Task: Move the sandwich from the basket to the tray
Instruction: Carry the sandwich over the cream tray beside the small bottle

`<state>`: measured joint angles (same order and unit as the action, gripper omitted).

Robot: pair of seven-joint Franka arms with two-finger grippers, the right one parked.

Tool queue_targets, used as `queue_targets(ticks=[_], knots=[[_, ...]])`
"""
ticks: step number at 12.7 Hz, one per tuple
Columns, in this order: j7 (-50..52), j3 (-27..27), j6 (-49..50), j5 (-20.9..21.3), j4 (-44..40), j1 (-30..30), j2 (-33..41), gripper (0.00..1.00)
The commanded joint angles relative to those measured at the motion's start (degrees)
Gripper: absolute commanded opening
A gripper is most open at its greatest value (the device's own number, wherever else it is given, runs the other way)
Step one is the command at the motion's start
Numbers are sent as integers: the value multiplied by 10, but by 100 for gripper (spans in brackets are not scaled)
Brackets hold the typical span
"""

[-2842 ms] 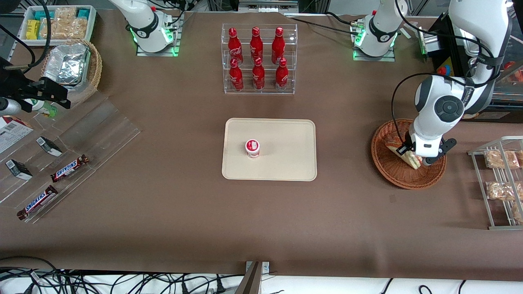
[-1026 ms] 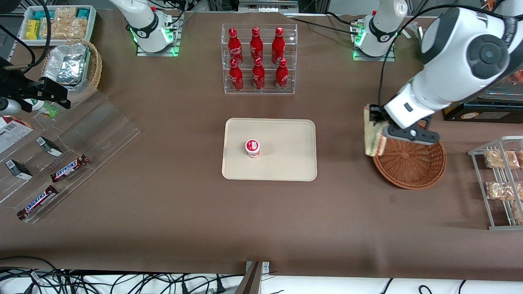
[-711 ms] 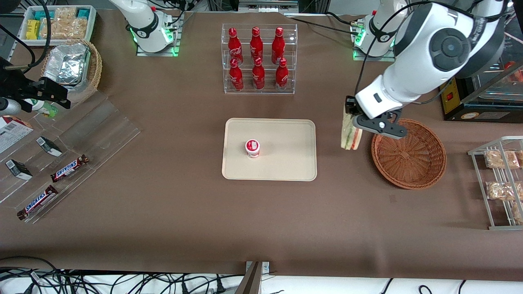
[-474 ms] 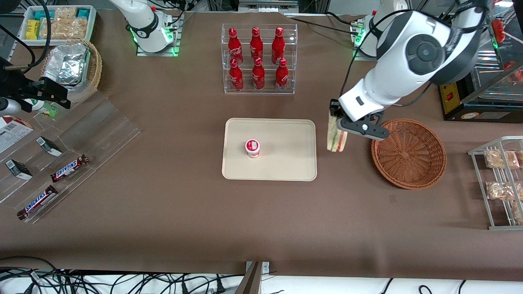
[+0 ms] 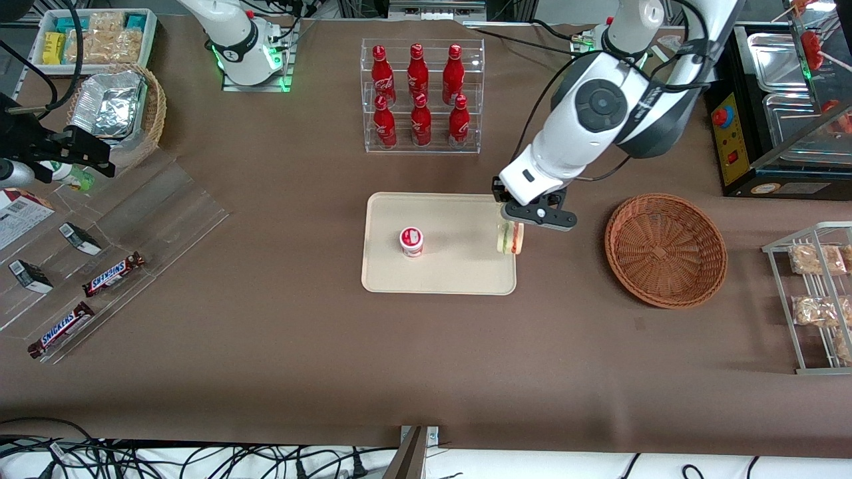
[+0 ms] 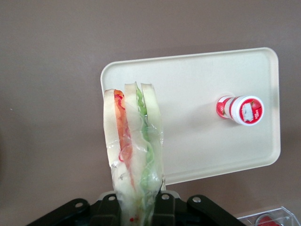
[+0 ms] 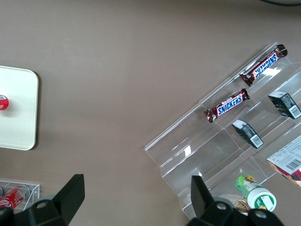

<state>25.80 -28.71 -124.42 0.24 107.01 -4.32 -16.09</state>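
One small white-and-red cup (image 5: 411, 241) stood on the tray (image 5: 439, 279). The basket (image 5: 665, 249) held nothing. Six red bottles (image 5: 418, 95) filled a clear rack (image 5: 422, 148). The gripper (image 5: 516, 219), jaws clamped on the sandwich (image 5: 510, 238), hung over the tray's edge nearest the basket.

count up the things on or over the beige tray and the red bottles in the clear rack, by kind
red bottles in the rack: 6
white-and-red cup on the tray: 1
sandwich, held in the claw over the tray's edge nearest the basket: 1
total: 8
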Motion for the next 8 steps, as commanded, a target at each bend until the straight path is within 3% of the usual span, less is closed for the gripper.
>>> queue_targets(ticks=[1, 8], knots=[[70, -1, -42, 60, 12, -26, -35, 0], [214, 0, -114, 227, 8, -75, -157, 0]])
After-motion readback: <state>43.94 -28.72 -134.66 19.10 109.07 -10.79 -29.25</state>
